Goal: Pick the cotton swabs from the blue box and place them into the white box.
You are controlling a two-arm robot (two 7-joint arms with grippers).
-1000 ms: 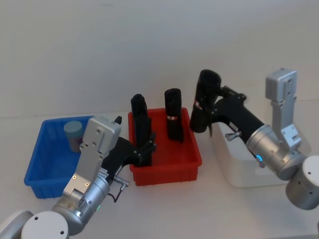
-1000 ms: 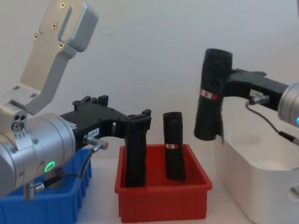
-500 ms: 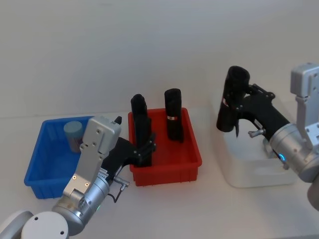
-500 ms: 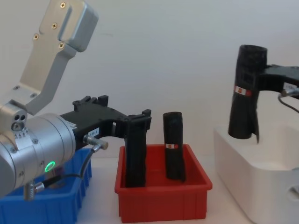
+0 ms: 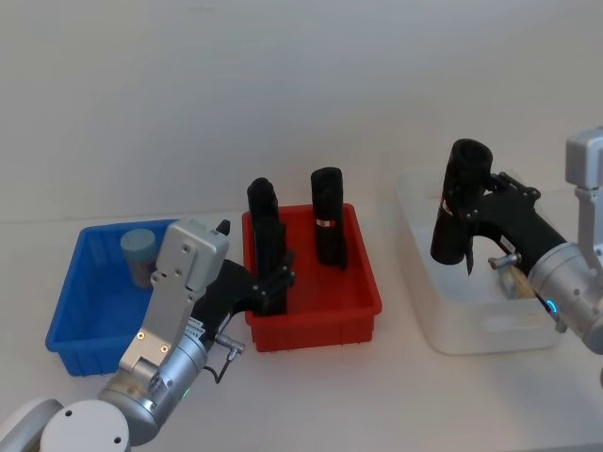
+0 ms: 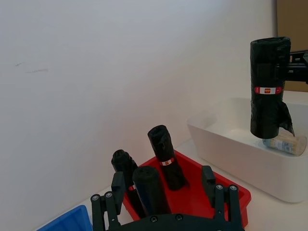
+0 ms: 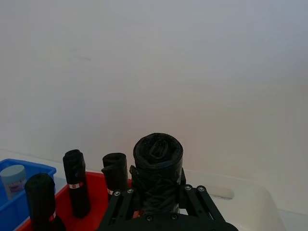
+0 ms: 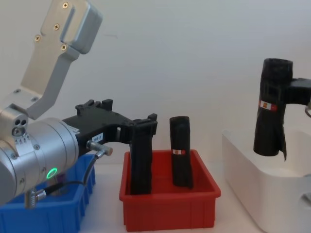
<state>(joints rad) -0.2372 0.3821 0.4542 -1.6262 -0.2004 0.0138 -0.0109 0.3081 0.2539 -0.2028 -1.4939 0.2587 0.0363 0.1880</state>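
Head view gives you three bins in a row on a white counter (image 5: 311, 395): the blue box (image 5: 89, 330) at 9 o'clock, a red bin (image 5: 316, 325) at the centre, and the white box (image 5: 443, 325) at 3 o'clock. Red bin and blue box sit just beside each other; a strip of bare counter separates the red bin from the white box.

Your right gripper (image 5: 468, 215) hangs over the white box with its fingers pinching a black cylinder (image 5: 459, 200) upright, the cylinder's lower end inside the rim line and apart from the near wall. Your left gripper (image 5: 273, 282) reaches into the red bin at its 9 o'clock side, fingers open around a second black cylinder (image 5: 266, 235) standing there. A third black cylinder (image 5: 329, 228) stands free toward the bin's 12 o'clock wall, near the one between your left fingers but not touching it.

Count four black cylinders, each with a red-white band. You have one jar of cotton swabs (image 5: 139, 254) upright in the blue box's far corner, and another jar (image 6: 285, 143) lying on its side on the white box's floor, just below the held cylinder.

A plain pale wall (image 5: 283, 85) rises behind the counter at 12 o'clock.
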